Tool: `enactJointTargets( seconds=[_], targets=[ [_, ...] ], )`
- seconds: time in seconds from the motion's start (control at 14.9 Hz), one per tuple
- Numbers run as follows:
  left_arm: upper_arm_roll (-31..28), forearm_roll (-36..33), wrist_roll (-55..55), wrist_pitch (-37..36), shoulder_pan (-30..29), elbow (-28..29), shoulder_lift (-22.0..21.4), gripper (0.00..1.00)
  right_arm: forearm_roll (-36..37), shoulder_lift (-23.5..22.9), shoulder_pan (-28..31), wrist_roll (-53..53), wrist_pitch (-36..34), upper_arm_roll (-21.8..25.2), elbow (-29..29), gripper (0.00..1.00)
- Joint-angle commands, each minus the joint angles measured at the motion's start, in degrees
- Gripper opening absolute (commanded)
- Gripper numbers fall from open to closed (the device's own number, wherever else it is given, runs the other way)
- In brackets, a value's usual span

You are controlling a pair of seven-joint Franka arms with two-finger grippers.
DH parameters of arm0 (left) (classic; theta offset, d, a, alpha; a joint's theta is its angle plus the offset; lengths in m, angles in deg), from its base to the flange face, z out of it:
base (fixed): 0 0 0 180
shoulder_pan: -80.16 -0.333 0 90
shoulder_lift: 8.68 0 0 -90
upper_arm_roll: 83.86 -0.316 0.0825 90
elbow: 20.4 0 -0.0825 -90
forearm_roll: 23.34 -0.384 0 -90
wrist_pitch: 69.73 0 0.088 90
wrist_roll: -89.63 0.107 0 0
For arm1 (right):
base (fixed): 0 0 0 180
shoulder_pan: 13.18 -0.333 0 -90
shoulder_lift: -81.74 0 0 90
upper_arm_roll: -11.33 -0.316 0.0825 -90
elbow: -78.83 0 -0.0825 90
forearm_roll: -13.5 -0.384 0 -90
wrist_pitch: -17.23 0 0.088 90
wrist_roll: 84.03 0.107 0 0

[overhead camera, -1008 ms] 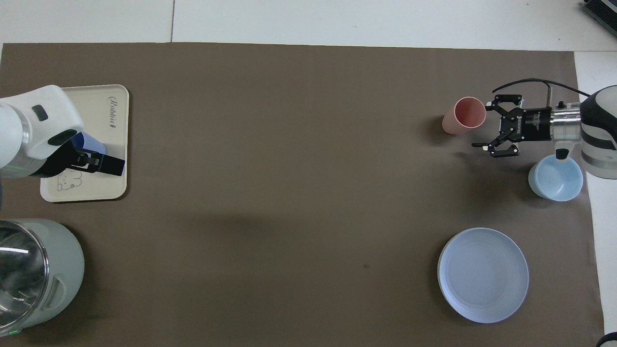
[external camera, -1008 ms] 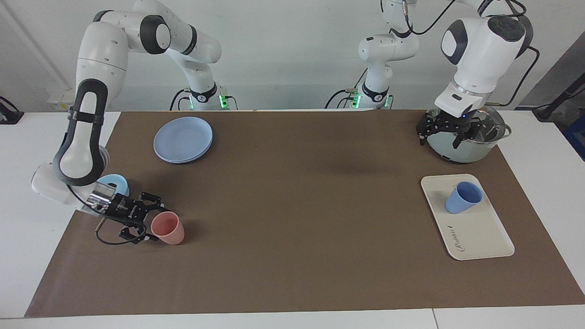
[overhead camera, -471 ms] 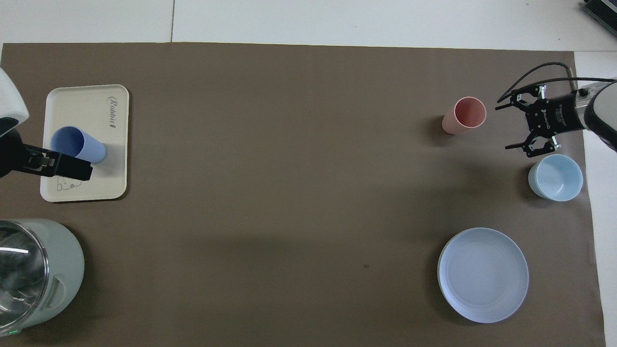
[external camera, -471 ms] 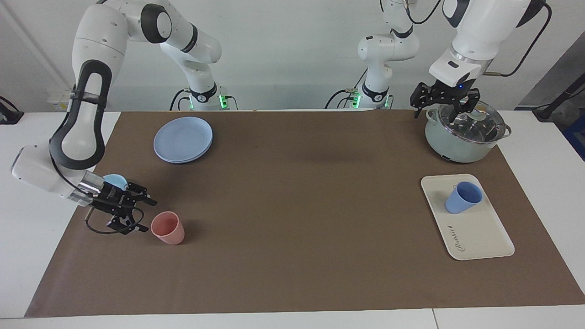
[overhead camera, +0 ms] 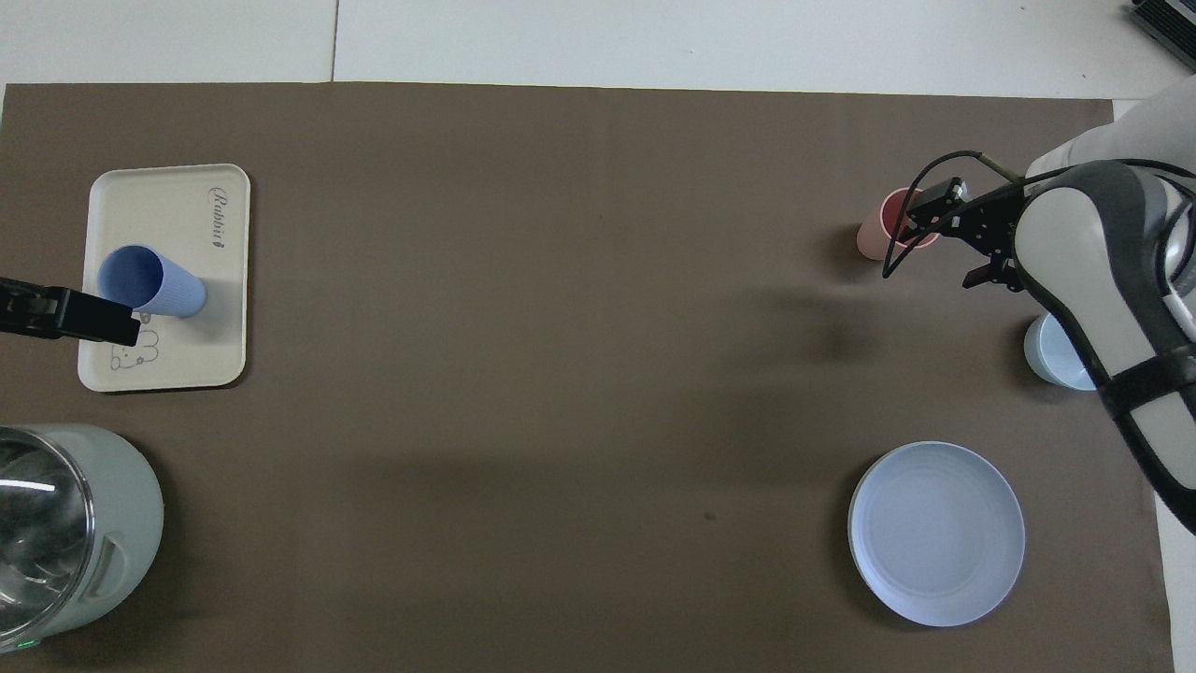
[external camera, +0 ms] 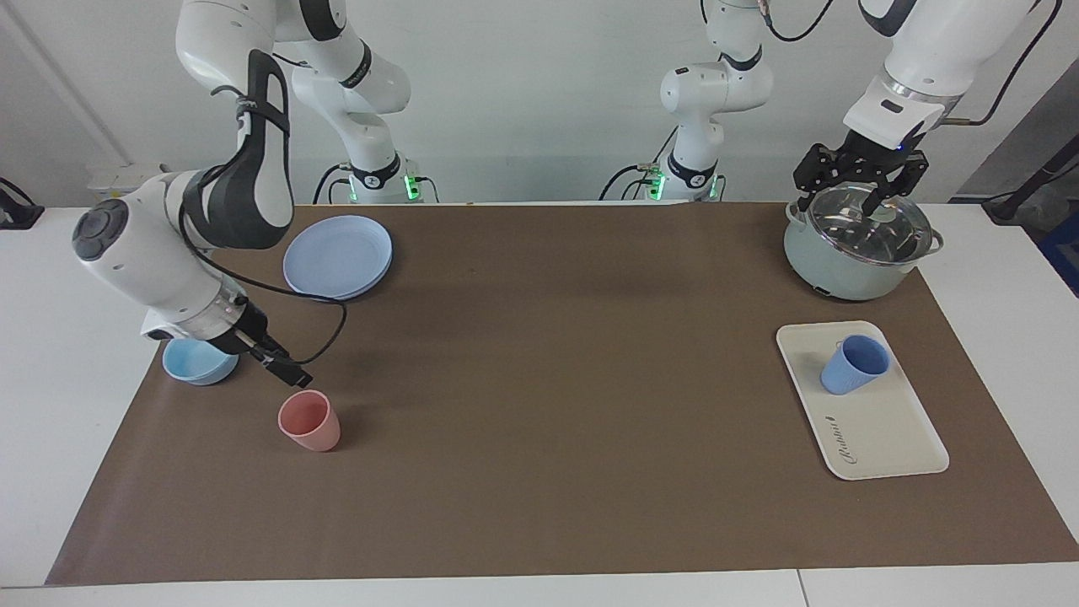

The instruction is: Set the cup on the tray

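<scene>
Periwinkle-blue plastic cup [external camera: 855, 364]: sitting upright on the tray [external camera: 885, 438], on the half of it nearer the robots, resting on its base and gripped by nothing. In the overhead view the cup [overhead camera: 149, 282] is standing between the cursive writing and the bear drawing on the tray [overhead camera: 220, 355].

Cream-white tray: lying flat on the brown mat [external camera: 556, 379] toward the left arm's end of the table.

Left gripper [external camera: 858, 173]: hanging in the air over the tray's end of the table, fingers spread apart and carrying nothing. Only a dark tip of it is showing in the overhead view [overhead camera: 65, 316].

Right gripper [external camera: 282, 368]: hanging above the mat, just over the pink cup [external camera: 309, 421] and beside the light-blue bowl [external camera: 195, 362], pointing down toward the pink cup; jaws standing wide apart, grasping nothing.

Pink cup: standing upright on the mat toward the right arm's end, untouched.

Light-blue bowl: sitting at the mat's edge, partly hidden by the right arm.

Round blue plate [external camera: 337, 256]: lying on the mat, nearer the robots than the pink cup.
</scene>
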Motion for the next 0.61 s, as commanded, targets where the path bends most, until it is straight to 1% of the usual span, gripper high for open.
enactJointTargets(
  seconds=[0.0,0.2,0.34,0.47,0.54],
  targets=[
    [0.1,0.4,2.6,-1.1,-0.7,0.4,-0.6,1.0,3.3,3.9,-1.4,-7.7,-2.2,-0.2,-1.9,1.0],
    [0.2,0.4,2.5,-0.4,0.0,2.1,-1.4,1.0,9.4,7.8,-5.0,-10.5,-6.0,-0.3,-1.9,1.0],
    [-0.1,0.4,2.8,-0.5,0.4,2.3,-1.4,1.0,10.8,10.5,-5.8,-10.5,-8.2,-0.4,-1.8,1.0],
    [-1.5,0.3,2.9,0.0,2.3,3.2,-1.4,1.0,11.3,13.3,-5.8,-10.8,-9.7,-0.5,-1.8,1.0],
    [-1.5,0.4,3.1,0.4,2.1,3.2,-1.4,1.0,11.3,14.6,-5.8,-11.5,-10.0,-0.5,-1.7,1.0]
  ],
)
